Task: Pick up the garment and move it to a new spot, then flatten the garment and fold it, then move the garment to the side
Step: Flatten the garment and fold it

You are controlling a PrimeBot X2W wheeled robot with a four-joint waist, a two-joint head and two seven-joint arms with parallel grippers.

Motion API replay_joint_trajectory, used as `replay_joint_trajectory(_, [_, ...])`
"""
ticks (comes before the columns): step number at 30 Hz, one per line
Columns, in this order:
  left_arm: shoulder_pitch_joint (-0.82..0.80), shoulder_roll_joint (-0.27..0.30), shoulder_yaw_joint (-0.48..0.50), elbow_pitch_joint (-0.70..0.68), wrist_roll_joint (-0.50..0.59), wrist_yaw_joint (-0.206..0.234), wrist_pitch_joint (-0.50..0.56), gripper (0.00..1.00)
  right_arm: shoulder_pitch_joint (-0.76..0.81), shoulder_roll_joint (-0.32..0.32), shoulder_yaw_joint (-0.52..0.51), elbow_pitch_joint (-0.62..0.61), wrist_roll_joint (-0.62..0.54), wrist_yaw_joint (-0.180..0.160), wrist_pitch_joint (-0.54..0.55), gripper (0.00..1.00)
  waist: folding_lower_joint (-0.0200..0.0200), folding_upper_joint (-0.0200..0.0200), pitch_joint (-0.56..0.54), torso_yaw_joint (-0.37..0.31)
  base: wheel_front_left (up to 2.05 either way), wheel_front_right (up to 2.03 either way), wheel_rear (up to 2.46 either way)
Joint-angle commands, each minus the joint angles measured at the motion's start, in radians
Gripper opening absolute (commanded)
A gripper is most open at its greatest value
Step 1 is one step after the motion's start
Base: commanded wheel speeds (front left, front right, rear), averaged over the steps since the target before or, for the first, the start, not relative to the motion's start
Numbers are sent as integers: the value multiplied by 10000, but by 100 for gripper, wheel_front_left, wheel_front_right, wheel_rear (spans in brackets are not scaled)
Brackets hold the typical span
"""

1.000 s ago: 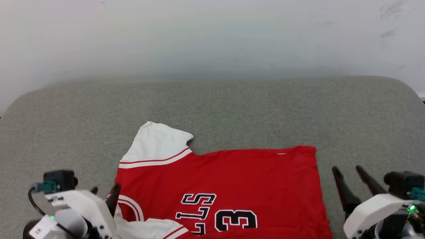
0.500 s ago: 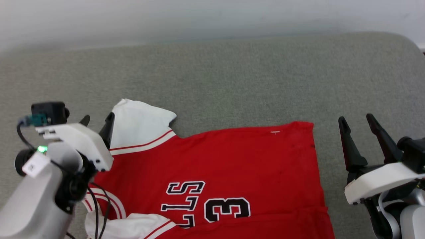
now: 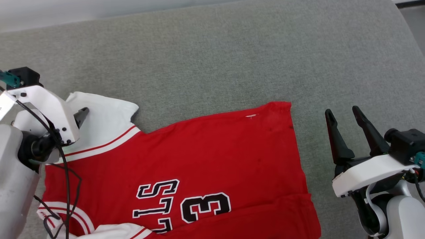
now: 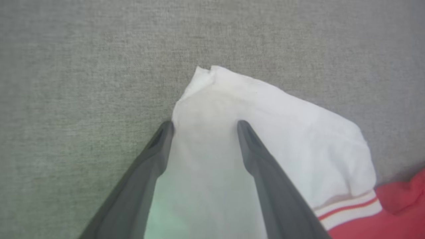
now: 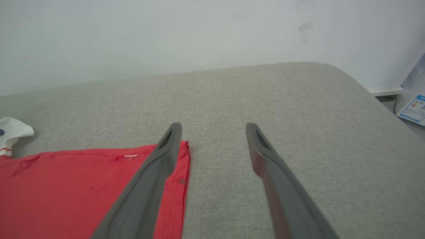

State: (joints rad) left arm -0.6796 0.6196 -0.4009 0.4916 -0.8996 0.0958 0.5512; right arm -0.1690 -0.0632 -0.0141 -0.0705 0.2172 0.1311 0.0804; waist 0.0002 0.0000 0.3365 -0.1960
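The garment (image 3: 206,156), a red jersey with black letters and a "3", lies spread flat on the grey padded surface (image 3: 215,59). Its far white sleeve (image 3: 103,116) sticks out at the left. My left gripper (image 3: 79,114) is open just above that sleeve (image 4: 265,126). In the left wrist view the gripper (image 4: 205,123) has one finger at the sleeve's edge and the other over the white cloth. My right gripper (image 3: 342,110) is open and empty, right of the red hem. In the right wrist view the gripper (image 5: 214,125) has its left finger crossing the garment's (image 5: 66,186) far hem corner.
The padded surface curves down at its right edge (image 5: 372,99), where a printed sheet (image 5: 413,109) leans beyond it. A pale wall (image 5: 166,33) stands behind. Bare grey cloth stretches beyond and to the right of the garment.
The head camera has tipped down. My left gripper has gone from the collar out over the far white sleeve. The right gripper stays open beside the hem.
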Motion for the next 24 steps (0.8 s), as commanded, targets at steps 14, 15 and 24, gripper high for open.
replay_joint_trajectory(14, [-513,-535,-956,955,-484,-410,2502,0,-532,-132,169,877,474,-8,183,100,-2,0,664,-239,0,0,0])
replay_joint_trajectory(15, [-567,-496,-965,972,-433,-435,2466,0,-580,-251,209,957,527,-8,234,100,-2,0,648,-206,0,0,0])
replay_joint_trajectory(24, [-1139,-375,-808,572,-43,-570,1495,0,-1045,-1378,752,1775,1814,-7,1657,100,-2,0,315,252,0,0,0])
